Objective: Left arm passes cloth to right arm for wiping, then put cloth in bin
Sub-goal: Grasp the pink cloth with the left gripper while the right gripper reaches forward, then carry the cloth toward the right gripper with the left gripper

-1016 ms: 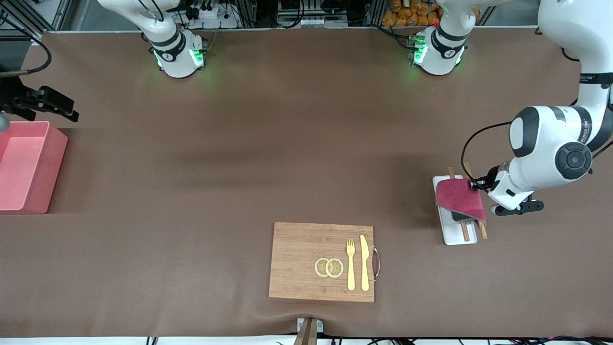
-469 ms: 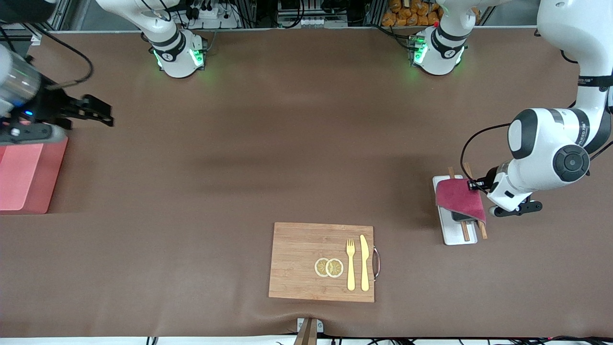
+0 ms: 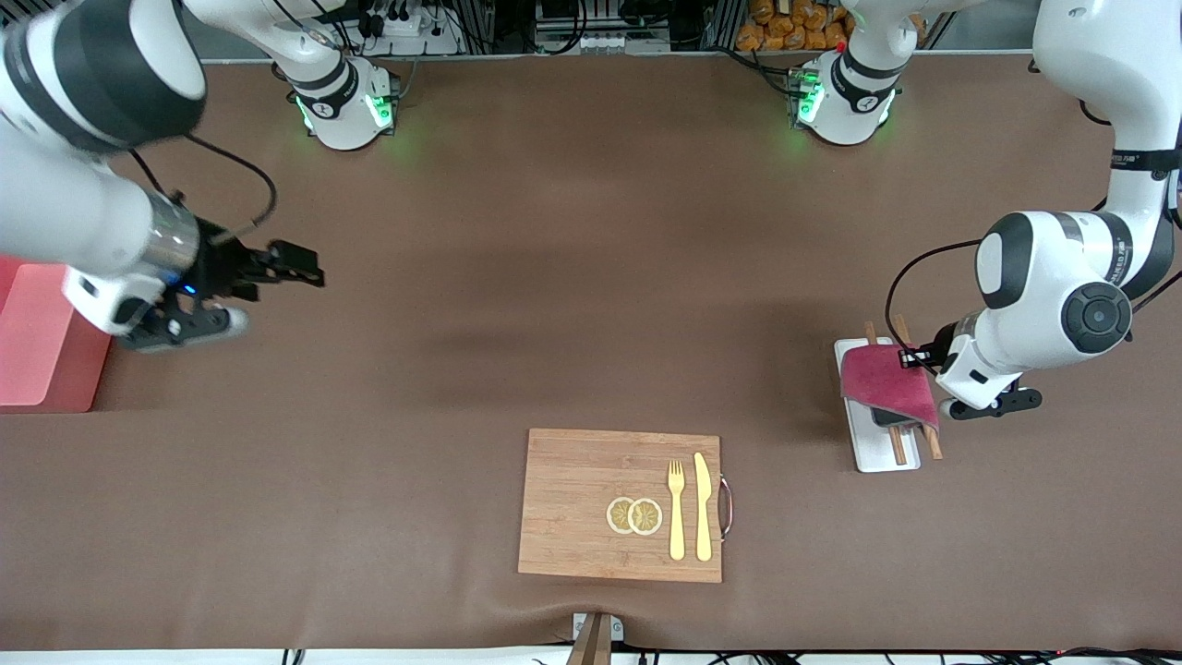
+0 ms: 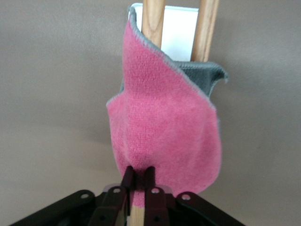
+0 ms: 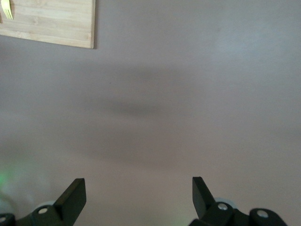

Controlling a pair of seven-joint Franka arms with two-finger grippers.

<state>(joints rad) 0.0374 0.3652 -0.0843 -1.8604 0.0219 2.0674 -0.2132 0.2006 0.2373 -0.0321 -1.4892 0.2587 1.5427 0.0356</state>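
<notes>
Left gripper (image 4: 138, 176) pinched on cloth (image 3: 888, 385) edge, cloth draped under it over tray (image 3: 873, 453) and chopsticks (image 4: 153, 21) | right gripper (image 3: 294, 268) spread wide, empty, over bare table near bin (image 3: 37, 356) | risk: thin edge grip slips; lifting snags chopsticks.

I'm running a robotics lab bench, not a kitchen: a brown mat (image 3: 554, 277) covers the table, two arm bases with green status lights are bolted at eleven (image 3: 346, 106) and one o'clock (image 3: 840, 102), with aluminium framing and cables (image 3: 591, 23) at twelve.
</notes>
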